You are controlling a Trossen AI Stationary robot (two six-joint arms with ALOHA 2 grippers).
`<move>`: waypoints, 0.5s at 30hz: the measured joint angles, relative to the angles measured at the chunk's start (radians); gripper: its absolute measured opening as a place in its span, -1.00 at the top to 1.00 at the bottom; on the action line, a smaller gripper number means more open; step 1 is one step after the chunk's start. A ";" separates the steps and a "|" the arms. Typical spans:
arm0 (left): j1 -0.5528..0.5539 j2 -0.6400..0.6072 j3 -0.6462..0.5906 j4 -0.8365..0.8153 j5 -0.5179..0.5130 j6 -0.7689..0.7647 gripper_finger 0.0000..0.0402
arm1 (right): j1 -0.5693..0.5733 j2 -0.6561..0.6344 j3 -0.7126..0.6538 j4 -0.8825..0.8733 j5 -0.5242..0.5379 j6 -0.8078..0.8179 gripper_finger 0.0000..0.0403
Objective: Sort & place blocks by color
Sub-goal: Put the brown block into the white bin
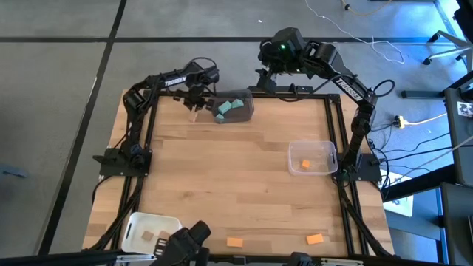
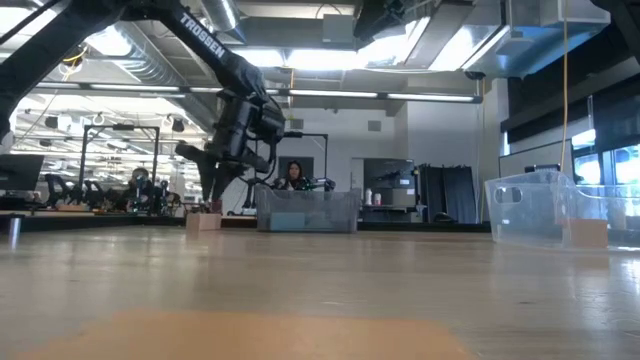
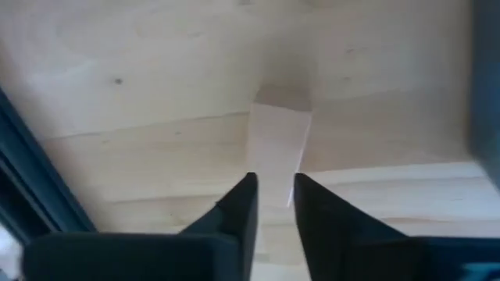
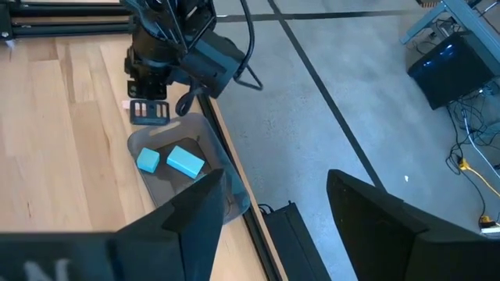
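My left gripper (image 1: 194, 101) is at the table's far left, beside a dark grey bin (image 1: 236, 106) that holds three teal blocks (image 4: 172, 160). It points down and is shut on a pale tan block (image 3: 279, 144). My right gripper (image 4: 269, 215) is open and empty, raised over the table's far edge (image 1: 284, 55). An orange block (image 1: 304, 163) lies in a clear bin (image 1: 312, 157). Two orange blocks (image 1: 234, 241) (image 1: 315, 239) lie on the table near its front edge. A tan block (image 1: 150, 235) lies in a white bin (image 1: 148, 229). My left gripper pinches the tan block's two opposite sides (image 3: 275, 191) between its fingertips (image 3: 244, 204), from above, pointing down. Only the end of the block nearest the gripper is between the fingers. In the low view the block (image 2: 207, 221) stands at table level below the fingers.
The dark grey bin stands just to the right of my left gripper, close to the table's far edge. The clear bin sits at the right, the white bin at the front left corner. Bare wood lies between the bins at mid table (image 1: 236, 177).
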State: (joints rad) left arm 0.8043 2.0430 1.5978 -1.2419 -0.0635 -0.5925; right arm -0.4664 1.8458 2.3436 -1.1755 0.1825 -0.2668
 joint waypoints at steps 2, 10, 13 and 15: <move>0.005 0.000 0.000 0.004 0.036 0.000 0.78 | 0.000 0.000 0.000 0.002 0.000 0.000 -0.12; 0.015 0.000 -0.030 0.023 0.092 0.018 0.99 | 0.000 0.000 0.000 0.005 0.000 0.000 -0.12; 0.031 0.000 -0.069 0.027 0.116 -0.002 1.00 | 0.000 0.000 0.000 0.005 0.000 -0.001 -0.12; 0.037 0.000 -0.082 0.019 0.094 -0.007 1.00 | 0.000 0.000 0.000 0.005 0.000 -0.001 -0.12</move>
State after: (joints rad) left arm 0.8416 2.0434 1.5158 -1.2231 0.0309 -0.6000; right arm -0.4664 1.8458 2.3436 -1.1702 0.1826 -0.2676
